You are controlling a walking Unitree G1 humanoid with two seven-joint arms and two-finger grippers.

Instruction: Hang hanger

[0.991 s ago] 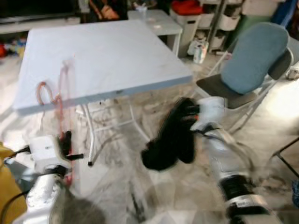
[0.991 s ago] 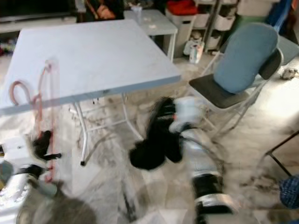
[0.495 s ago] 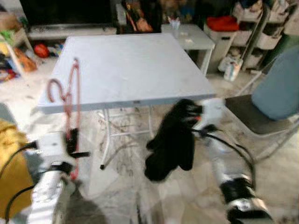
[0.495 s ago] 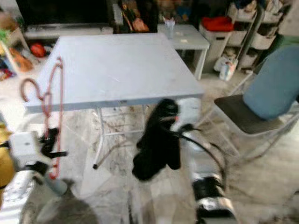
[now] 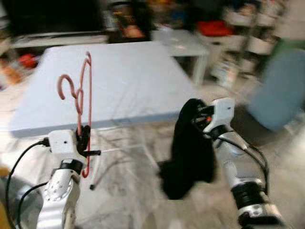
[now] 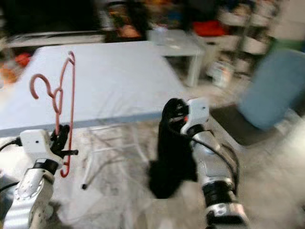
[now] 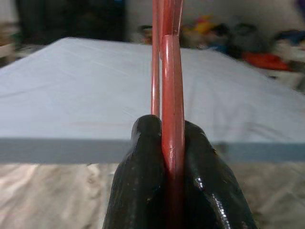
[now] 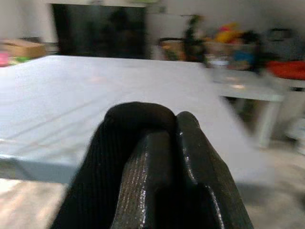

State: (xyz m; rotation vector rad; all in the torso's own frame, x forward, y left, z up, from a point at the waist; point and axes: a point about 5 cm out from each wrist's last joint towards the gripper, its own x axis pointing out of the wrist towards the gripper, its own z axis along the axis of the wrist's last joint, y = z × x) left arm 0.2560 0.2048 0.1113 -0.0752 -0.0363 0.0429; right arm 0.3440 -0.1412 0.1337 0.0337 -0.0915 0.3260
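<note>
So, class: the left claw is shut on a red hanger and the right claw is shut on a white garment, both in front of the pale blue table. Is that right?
Not quite: the garment is black, not white, as the left eye view shows. The rest holds: the left claw is shut on the red hanger, the right claw on the garment, both before the pale blue table.

Obstacle ahead: light blue table (image 5: 128, 81), top bare. Blue chair (image 6: 274, 86) at right. Open floor (image 5: 128, 191) between.

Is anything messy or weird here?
Nothing is spilled or broken. The left claw holds a red hanger upright, and the right claw holds a black garment hanging down limp, not on the hanger. The pale blue table behind them looks normal.
</note>
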